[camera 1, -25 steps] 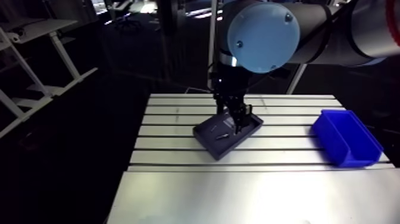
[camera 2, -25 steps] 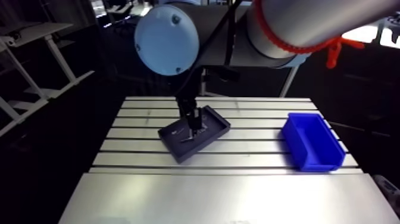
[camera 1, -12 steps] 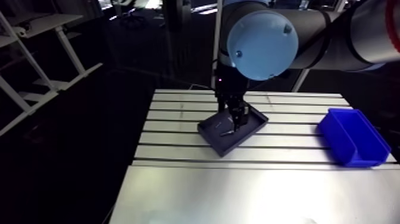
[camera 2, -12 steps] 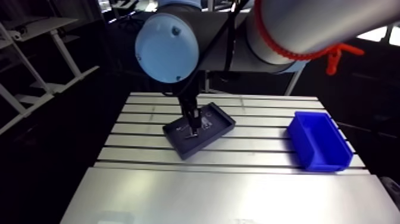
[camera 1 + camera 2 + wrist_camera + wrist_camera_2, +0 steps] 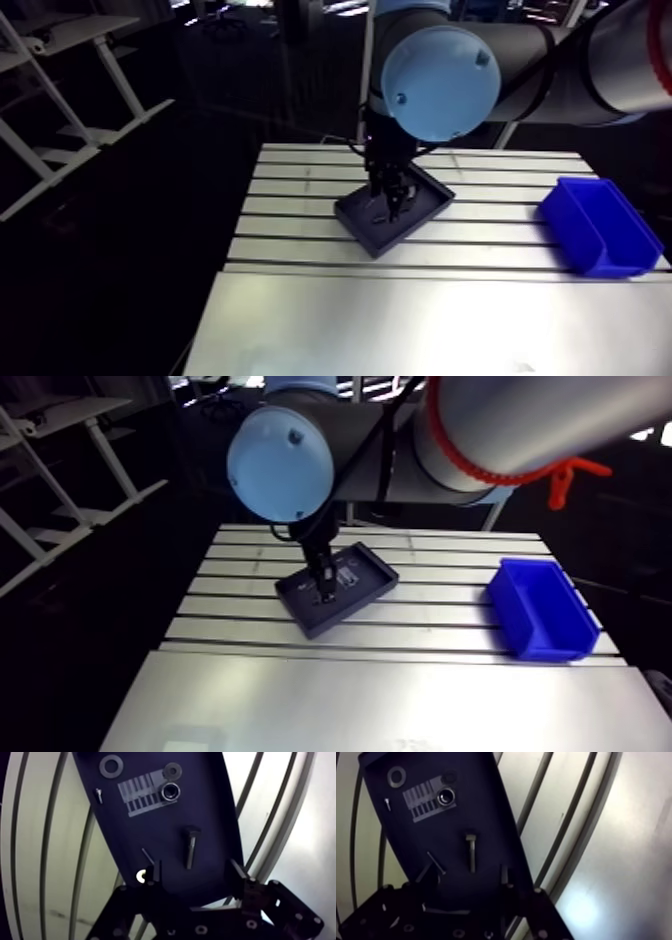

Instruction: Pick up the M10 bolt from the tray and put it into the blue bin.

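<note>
Hovering low over the dark tray (image 5: 210, 827), the fingers (image 5: 156, 872) stand spread and empty. The M10 bolt (image 5: 190, 847) lies flat on the tray floor just ahead of them, within their gap but nearer one finger than the other. Closing from here could, I judge, let the nearer finger strike first and roll the bolt, or snag the thin pin (image 5: 147, 856) and pale washer (image 5: 141, 875) beside it. A skewed hold might then drop the bolt on the surface (image 5: 450, 320) short of the blue bin (image 5: 600, 235), well apart from the tray.
</note>
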Controlling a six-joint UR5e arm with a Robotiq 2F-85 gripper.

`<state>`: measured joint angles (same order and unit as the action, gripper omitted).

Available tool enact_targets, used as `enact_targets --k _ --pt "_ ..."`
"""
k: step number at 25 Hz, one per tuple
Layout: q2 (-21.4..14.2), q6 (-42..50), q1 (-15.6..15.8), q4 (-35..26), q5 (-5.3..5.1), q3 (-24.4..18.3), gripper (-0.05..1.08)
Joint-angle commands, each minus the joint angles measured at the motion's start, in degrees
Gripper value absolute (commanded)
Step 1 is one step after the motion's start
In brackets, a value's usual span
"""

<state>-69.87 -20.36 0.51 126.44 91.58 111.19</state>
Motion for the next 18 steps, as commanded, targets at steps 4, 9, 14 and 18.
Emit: enact_targets --k 4,9,14,18 --pt "0.9 0.1 -0.1 2.4 0.40 0.8 0.32" --pt "1.3 0.5 0.0 2.9 0.40 1.0 0.37" --pt "1.4 0.5 -0.1 4.1 0.49 1.4 0.41" --pt "1.5 0.5 -0.1 4.4 0.49 1.7 0.42"
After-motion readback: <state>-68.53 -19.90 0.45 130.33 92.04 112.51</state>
